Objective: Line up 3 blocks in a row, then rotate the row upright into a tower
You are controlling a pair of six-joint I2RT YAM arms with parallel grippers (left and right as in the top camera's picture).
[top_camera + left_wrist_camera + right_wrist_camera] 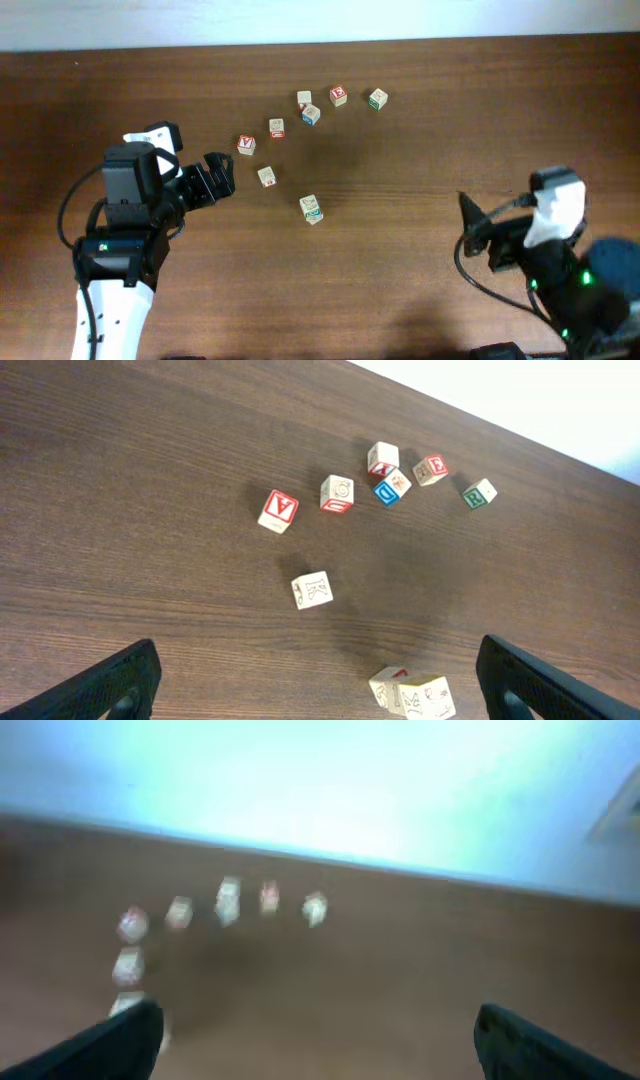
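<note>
Several letter blocks lie scattered on the brown table. A green-faced block sits at the far right of the cluster. A pale block lies just in front of my left gripper, which is open and empty. A pale block with a teal edge rests close against another cube, near my left gripper's right finger. My right gripper is open and empty, far right of the blocks. The right wrist view is blurred.
Red-faced cubes, a blue-and-red cube and a pale cube form an arc behind the task blocks. The table's far edge meets a white wall.
</note>
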